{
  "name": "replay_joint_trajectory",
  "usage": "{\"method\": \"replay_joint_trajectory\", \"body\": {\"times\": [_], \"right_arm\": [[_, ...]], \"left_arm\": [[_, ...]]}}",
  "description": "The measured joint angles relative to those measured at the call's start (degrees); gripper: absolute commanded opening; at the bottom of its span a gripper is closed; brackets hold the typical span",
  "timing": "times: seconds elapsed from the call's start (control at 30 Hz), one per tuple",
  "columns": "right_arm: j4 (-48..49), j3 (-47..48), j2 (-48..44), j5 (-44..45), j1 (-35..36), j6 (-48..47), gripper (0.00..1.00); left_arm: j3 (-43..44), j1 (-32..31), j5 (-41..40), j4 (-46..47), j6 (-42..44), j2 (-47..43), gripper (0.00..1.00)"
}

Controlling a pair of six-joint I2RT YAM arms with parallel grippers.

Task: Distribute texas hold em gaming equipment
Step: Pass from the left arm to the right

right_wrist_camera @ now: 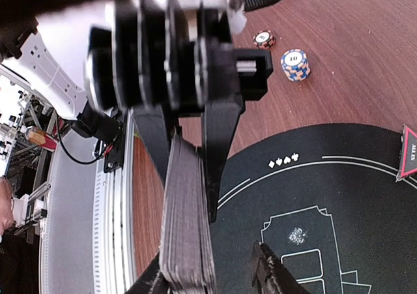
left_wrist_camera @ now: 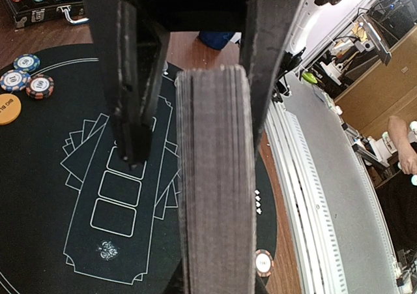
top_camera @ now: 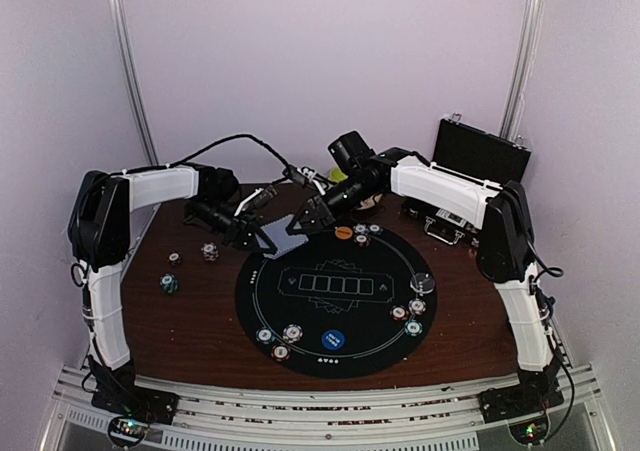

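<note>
The rig I'm driving sits in a robotics lab cell. The brown desk (top_camera: 190,321) stands inside pale, blank panels (top_camera: 320,61) framed by bare metal poles (top_camera: 130,71). Its near edge is built of slotted aluminium rails (top_camera: 320,411), with both arm bases bolted there and small status lights (top_camera: 127,429) glowing on them. Past my left hand (left_wrist_camera: 192,150) the room opens up: benches crowded with equipment and cables (left_wrist_camera: 355,27), a tan wooden unit (left_wrist_camera: 374,92), and someone's bare forearm (left_wrist_camera: 399,144) at the edge. The right wrist view shows more loose wiring (right_wrist_camera: 78,154) and metal framing (right_wrist_camera: 36,190) beside the desk.
</note>
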Motion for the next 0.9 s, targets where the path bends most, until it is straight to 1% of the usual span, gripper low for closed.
{"method": "replay_joint_trajectory", "body": {"times": [0.17,0.27,0.33,0.43,0.47,0.5,0.53,0.57,0.6,0.63,0.67,0.7,0.8,0.9], "right_arm": [[-2.56,0.0,0.0,-0.22,0.0,-2.49,0.31],[-3.26,0.13,0.07,-0.81,0.0,-3.3,0.23],[-3.96,0.7,0.39,-1.51,0.0,-3.65,0.15],[-4.37,1.07,0.85,-2.64,0.04,-4.13,0.0],[-4.85,1.38,1.05,-3.06,0.02,-3.91,0.0],[-4.94,1.62,1.22,-3.39,0.02,-4.31,0.0],[-5.05,1.68,1.36,-3.82,0.02,-4.66,0.0],[-5.09,1.68,1.46,-4.11,0.02,-4.57,0.0],[-5.27,1.7,1.53,-4.09,0.02,-4.59,0.0],[-5.68,1.7,1.62,-4.09,0.02,-4.59,0.0],[-5.95,1.7,1.75,-4.07,0.02,-4.57,0.0],[-6.14,1.68,1.84,-4.09,0.02,-4.48,0.0],[-6.03,1.36,1.86,-4.15,0.02,-3.63,0.0],[-4.63,0.2,1.86,-4.2,0.0,-1.51,0.0]], "left_arm": [[0.0,0.0,-0.04,0.0,0.0,0.0,0.0],[0.0,0.0,-0.04,0.0,0.0,0.0,0.0],[0.0,0.0,-0.09,0.02,-0.02,0.0,0.0],[0.0,0.0,-0.48,-0.04,0.0,0.0,0.0],[0.0,0.0,-0.5,-0.09,0.0,0.0,0.1],[0.0,0.0,-0.5,-0.04,-0.04,0.0,0.29],[0.0,0.0,-0.52,-0.02,-0.22,0.0,0.45],[0.0,0.0,-0.57,0.09,-0.33,0.0,0.56],[-0.04,0.0,-0.46,0.22,-0.42,0.0,0.73],[-0.13,0.0,-0.46,0.52,-0.68,-0.17,0.87],[-0.28,0.02,-0.5,0.98,-0.98,-0.44,0.96],[-0.72,0.09,-0.7,1.86,-1.68,-0.92,0.98],[-2.93,0.5,-2.97,5.11,-4.35,-4.11,0.98],[-5.09,0.76,-8.46,10.14,-8.04,-9.75,0.98]]}}
